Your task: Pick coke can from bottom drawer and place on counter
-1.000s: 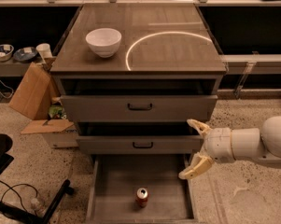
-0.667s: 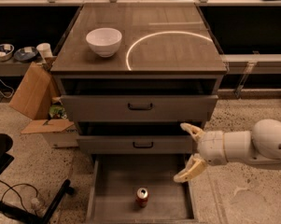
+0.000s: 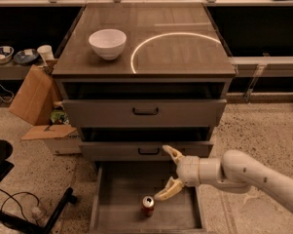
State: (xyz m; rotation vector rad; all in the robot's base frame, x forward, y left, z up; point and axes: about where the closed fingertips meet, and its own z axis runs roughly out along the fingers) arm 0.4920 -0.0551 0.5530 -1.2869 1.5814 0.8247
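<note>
The coke can [image 3: 148, 205], red with a silver top, stands upright on the grey floor of the open bottom drawer [image 3: 118, 195], near its front middle. My gripper [image 3: 168, 173] is open, its cream fingers spread one above the other, hovering above the drawer just right of and above the can, not touching it. The arm comes in from the right edge. The counter [image 3: 185, 48] is the glossy wood-grain top above, with a bright curved light reflection.
A white bowl [image 3: 107, 43] sits on the counter's left side. Two upper drawers with black handles [image 3: 145, 111] are pulled slightly out above the gripper. A cardboard box [image 3: 35, 97] and clutter stand left of the cabinet; a chair base [image 3: 19, 208] is at lower left.
My gripper has moved left and down, from beside the drawer's right edge to over the drawer near the can. The can has not moved.
</note>
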